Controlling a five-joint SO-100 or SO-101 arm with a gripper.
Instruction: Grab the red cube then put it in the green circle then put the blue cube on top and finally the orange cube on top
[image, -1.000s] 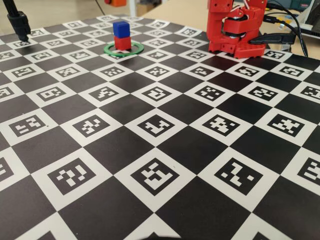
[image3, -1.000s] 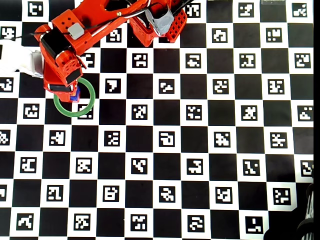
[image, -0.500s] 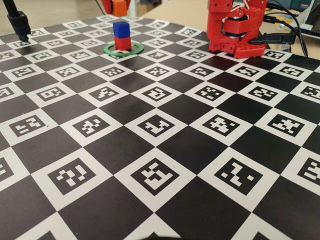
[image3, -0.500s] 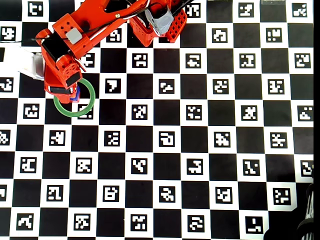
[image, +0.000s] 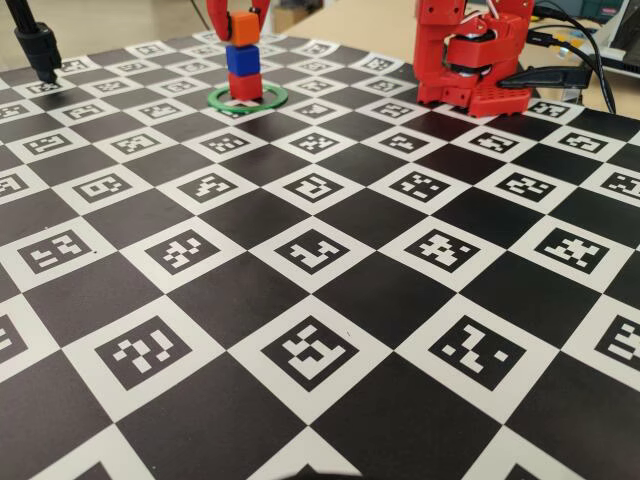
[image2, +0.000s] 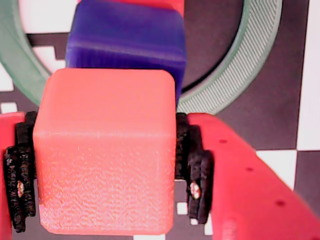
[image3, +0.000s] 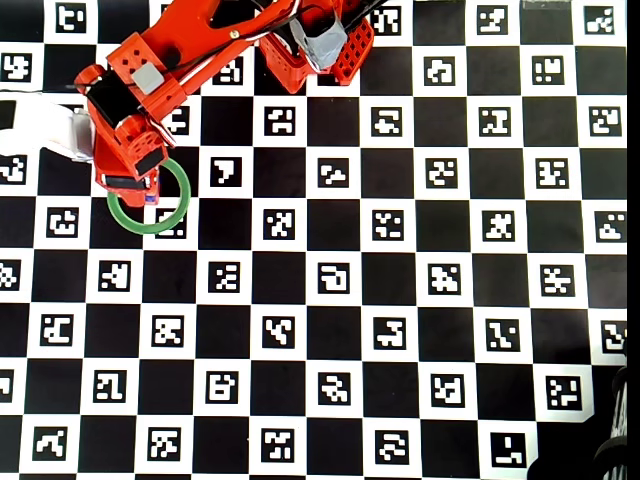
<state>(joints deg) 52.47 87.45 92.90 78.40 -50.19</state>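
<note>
In the fixed view the red cube (image: 245, 87) sits inside the green circle (image: 268, 100) at the far left, with the blue cube (image: 243, 60) stacked on it. The orange cube (image: 241, 27) is right above the blue cube, at or just off its top face. My gripper (image: 241, 32) is shut on the orange cube. In the wrist view the orange cube (image2: 105, 155) fills the space between the black pads (image2: 194, 170), with the blue cube (image2: 125, 42) and green circle (image2: 240, 70) below. From overhead the arm hides most of the stack; only the green circle (image3: 150, 226) and a bit of the blue cube show.
The whole table is a black-and-white marker checkerboard (image: 320, 250). The arm's red base (image: 470, 65) stands at the back right with cables behind it. A black stand (image: 40, 45) is at the back left. A white object (image3: 45, 125) lies left of the arm.
The gripper has come down with the orange cube, from the top edge of the fixed view to right over the blue cube. The red and blue cubes have not moved.
</note>
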